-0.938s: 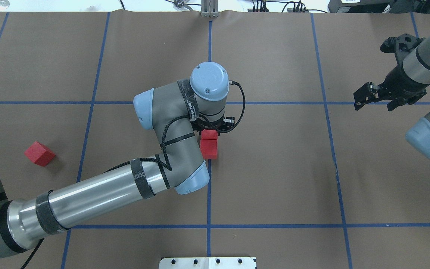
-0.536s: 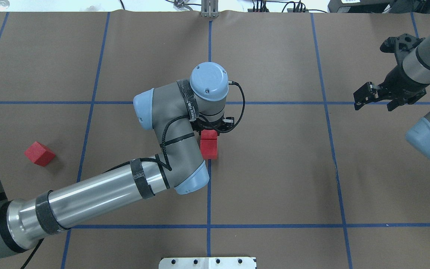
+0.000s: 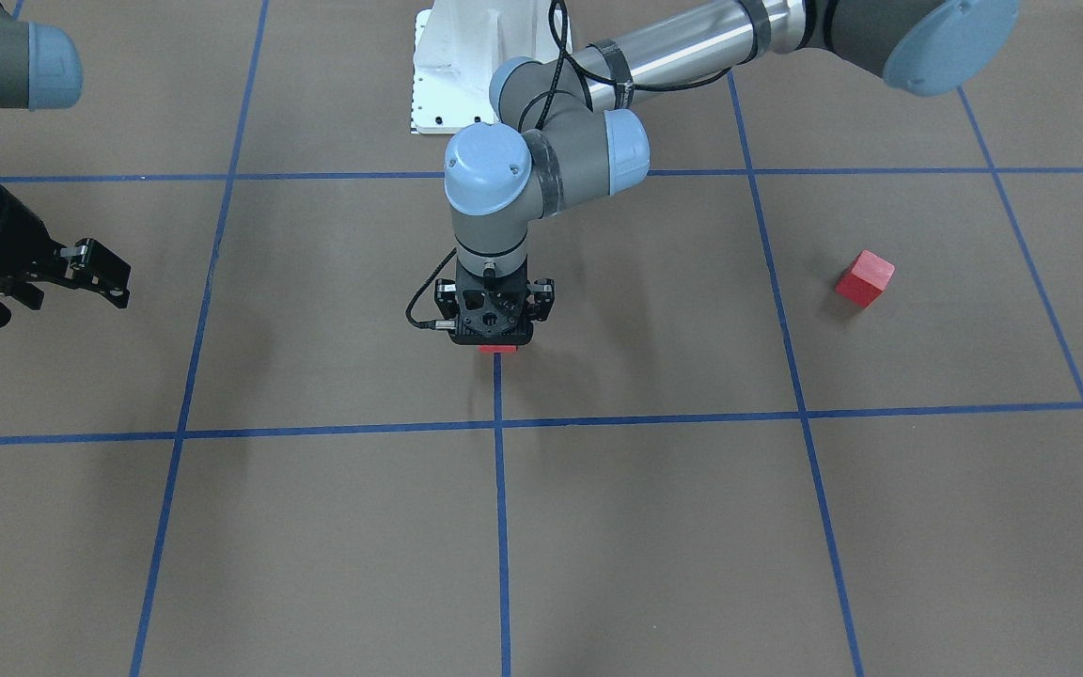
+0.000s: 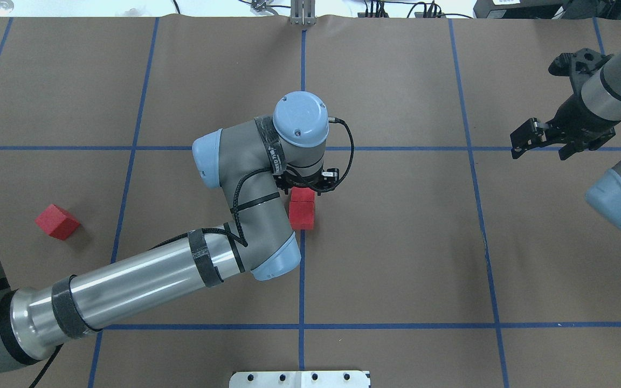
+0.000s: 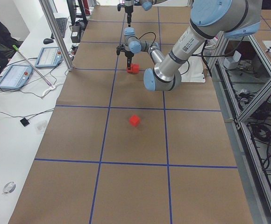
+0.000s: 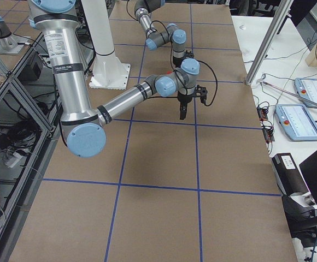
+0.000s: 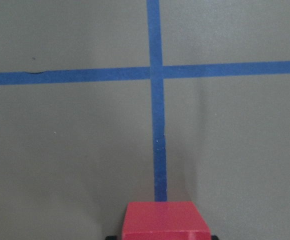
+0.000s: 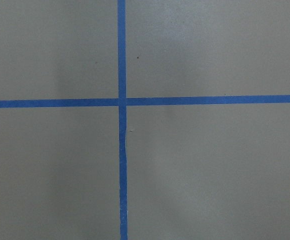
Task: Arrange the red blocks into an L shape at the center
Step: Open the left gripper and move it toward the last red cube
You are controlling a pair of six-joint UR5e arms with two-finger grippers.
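The left gripper (image 3: 496,344) points straight down at the centre of the brown matte table surface (image 4: 397,242). Its jaws are opening around a small matte red cube (image 7: 166,220), with a fingertip at each side. A second red cube (image 4: 302,215) touches the first one on the robot-base side, on the blue tape line (image 7: 157,150). A third red cube (image 4: 57,221) lies well apart to this gripper's left. Far to its right, the right gripper (image 4: 539,148) hangs spread and empty.
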